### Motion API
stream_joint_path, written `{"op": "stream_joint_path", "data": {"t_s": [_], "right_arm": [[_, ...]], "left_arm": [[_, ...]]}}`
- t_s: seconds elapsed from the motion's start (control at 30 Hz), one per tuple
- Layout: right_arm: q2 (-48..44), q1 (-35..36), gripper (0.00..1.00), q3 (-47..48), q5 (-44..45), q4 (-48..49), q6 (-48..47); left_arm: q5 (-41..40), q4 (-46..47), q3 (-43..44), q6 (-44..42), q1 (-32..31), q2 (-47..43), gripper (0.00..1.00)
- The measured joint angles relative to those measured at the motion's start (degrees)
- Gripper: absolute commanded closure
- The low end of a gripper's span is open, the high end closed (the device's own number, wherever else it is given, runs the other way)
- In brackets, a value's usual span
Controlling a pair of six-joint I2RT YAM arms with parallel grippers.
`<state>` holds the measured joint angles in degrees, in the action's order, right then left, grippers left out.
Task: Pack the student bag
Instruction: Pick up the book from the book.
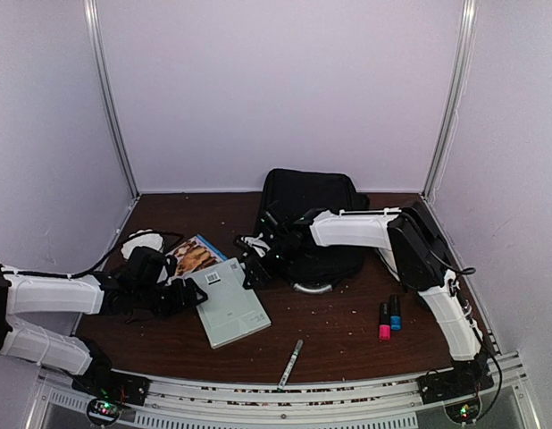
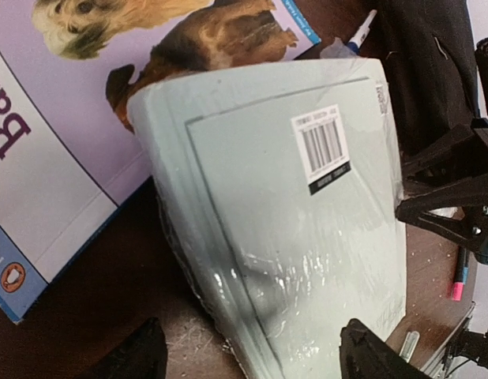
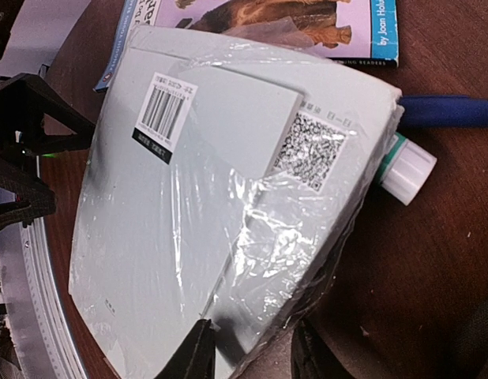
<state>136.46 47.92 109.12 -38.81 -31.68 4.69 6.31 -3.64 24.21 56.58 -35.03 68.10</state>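
The student bag point(image 1: 312, 223), a big black backpack, lies at the back of the table and shows at the upper right of the left wrist view point(image 2: 429, 63). A pale grey-green shrink-wrapped book point(image 1: 231, 302) lies flat in front of it. My left gripper point(image 1: 194, 293) is at the book's left edge, open wide, with the near edge of the book point(image 2: 291, 221) between its fingers point(image 2: 141, 355). My right gripper point(image 1: 252, 266) is at the book's right edge. Its fingers point(image 3: 197, 355) straddle the edge of the book point(image 3: 212, 205), slightly apart.
A dog-cover book point(image 1: 194, 255) lies partly under the pale book. A white-capped marker point(image 3: 410, 170) and a blue pen point(image 3: 445, 112) lie by its far corner. Pink point(image 1: 384, 320) and blue point(image 1: 395, 313) markers lie right of it, a grey pen point(image 1: 291, 362) near the front rail.
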Motion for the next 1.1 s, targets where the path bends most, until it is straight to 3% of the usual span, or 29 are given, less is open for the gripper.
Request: {"op": "stream_joint_path", "data": {"t_s": [0.23,0.47,0.63,0.83,1.1], "right_arm": [[0.3,0.0,0.67,0.0,0.3,0.0,0.0],[0.5,0.0,0.67,0.1,0.2,0.0,0.0],[0.8,0.0,0.67,0.4,-0.2,-0.1,0.0],[0.8,0.0,0.66,0.4,-0.2,-0.2,0.0],[0.8,0.0,0.66,0.4,-0.1,-0.5,0.0]], "left_arm": [[5.2,12.0,-5.1,2.6,2.2,3.5,0.27],[9.1,33.2,-12.7,6.6,4.7,7.6,0.38],[12.0,50.8,-16.8,9.4,5.9,15.3,0.44],[14.3,70.2,-20.0,12.8,6.5,26.8,0.63],[16.1,82.0,-21.8,16.9,6.9,33.1,0.87]]}}
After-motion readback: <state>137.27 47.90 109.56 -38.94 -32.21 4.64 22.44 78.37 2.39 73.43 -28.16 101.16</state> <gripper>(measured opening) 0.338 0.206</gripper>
